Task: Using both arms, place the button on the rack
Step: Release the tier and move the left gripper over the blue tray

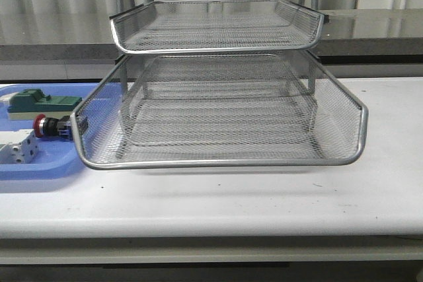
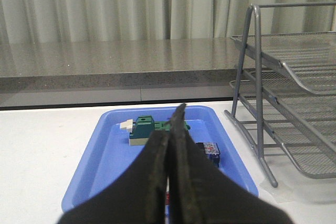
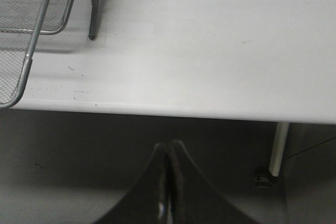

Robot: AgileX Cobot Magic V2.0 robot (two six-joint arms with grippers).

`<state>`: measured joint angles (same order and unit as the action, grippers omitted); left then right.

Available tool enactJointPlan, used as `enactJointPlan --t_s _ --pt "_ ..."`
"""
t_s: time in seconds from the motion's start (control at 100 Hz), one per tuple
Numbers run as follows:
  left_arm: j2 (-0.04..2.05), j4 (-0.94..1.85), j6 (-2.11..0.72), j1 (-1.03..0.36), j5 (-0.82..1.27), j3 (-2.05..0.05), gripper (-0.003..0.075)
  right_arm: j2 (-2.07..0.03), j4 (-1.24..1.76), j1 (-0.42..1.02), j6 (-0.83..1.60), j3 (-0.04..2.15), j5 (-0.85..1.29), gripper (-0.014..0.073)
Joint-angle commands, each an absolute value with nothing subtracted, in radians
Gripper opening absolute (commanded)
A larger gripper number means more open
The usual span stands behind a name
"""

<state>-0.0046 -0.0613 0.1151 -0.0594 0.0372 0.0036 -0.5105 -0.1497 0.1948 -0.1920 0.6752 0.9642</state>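
Button [image 1: 49,126] is lying at far left, small, rigid, light.
You're starting with both tools [image 2: 169,182] [image 3: 169,192] closed, empty; try gripping its blocky body, not the slick cap.

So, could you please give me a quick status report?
Both grippers shut, empty: left, right. Button lying in blue tray, beside rack. Nothing blocking it.

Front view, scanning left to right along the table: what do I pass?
Blue tray holding the white block, green block and button, then the rack, then bare table.
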Motion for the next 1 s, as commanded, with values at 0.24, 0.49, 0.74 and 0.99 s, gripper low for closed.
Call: enactJointPlan --t_s 0.24,0.49,0.74,0.99 --pt "-0.037 -0.054 0.118 -0.066 -0.046 0.037 -0.0020 -0.512 -0.171 0.195 -0.193 0.712 0.914 -0.0070" --pt "-0.037 -0.054 0.118 -0.066 -0.046 0.037 -0.0020 -0.512 -0.171 0.195 -0.193 0.712 0.914 -0.0070" --pt "-0.037 -0.051 0.118 -0.066 -0.046 0.027 -0.0020 -0.512 -0.171 0.195 -0.193 0.712 0.914 -0.0070" --pt "0.057 0.075 0.126 -0.064 0.030 -0.104 -0.0020 -0.512 -0.171 0.195 -0.193 0.712 0.914 -0.0070"
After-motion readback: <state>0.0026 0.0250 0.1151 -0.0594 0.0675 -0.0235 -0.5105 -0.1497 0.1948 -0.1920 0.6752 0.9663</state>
